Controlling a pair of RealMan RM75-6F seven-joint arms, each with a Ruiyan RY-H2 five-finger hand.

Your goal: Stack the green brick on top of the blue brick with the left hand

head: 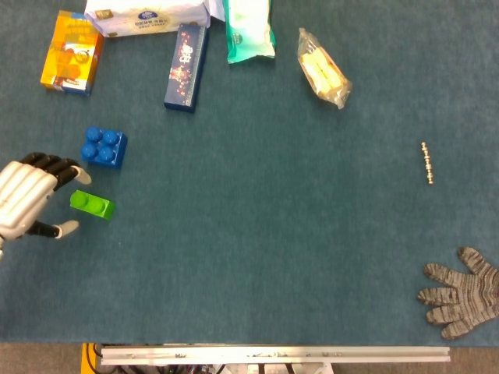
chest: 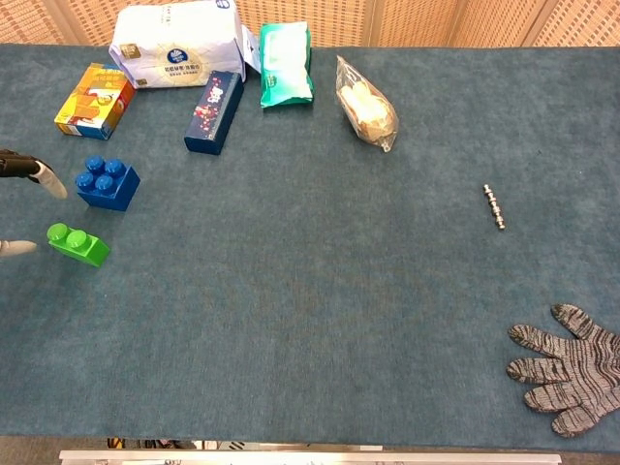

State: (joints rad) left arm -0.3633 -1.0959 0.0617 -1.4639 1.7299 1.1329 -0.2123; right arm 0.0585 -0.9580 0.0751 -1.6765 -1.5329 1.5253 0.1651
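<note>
Green brick (chest: 77,243) at left of frame, blue brick (chest: 107,182) just above, apart. Fingertips of left hand (chest: 27,194) entering at left edge, spread, holding nothing. Grey knit glove (chest: 568,369) flat at lower right.
</note>
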